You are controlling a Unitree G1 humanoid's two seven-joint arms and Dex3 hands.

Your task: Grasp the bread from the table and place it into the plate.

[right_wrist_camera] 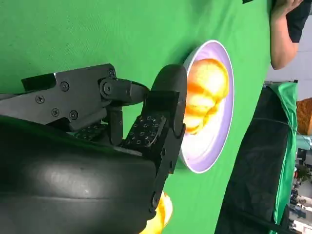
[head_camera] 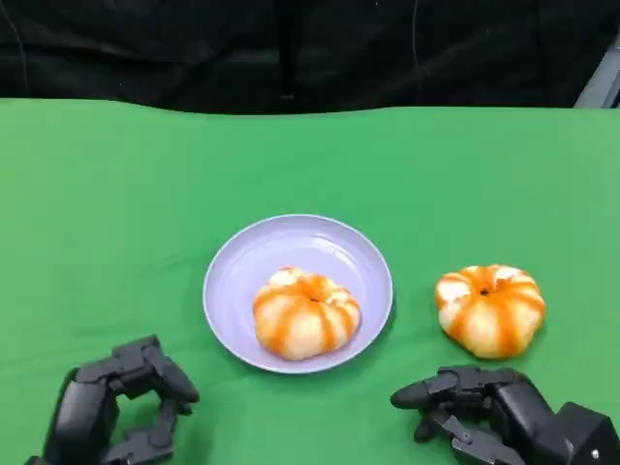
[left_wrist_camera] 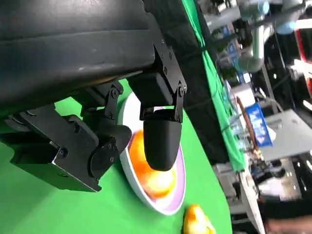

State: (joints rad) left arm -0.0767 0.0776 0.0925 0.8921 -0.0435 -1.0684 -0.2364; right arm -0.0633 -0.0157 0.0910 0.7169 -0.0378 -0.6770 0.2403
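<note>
I see my right hand (head_camera: 504,417) empty, fingers apart, with the loose bread (head_camera: 490,310) at its 12 o'clock, at 3 o'clock of the plate (head_camera: 242,262); a careless approach could knock it away.

Green-covered table (head_camera: 116,194); black curtain (head_camera: 291,48) hangs behind it.

Round white bun with orange stripes, pumpkin-shaped (head_camera: 305,314): lies flat in plate, toward its near rim. Second identical striped bun (head_camera: 490,309): on green cloth, right of plate, apart from it, near right hand. Round lavender plastic plate (head_camera: 250,254): upright, mid-table.
</note>
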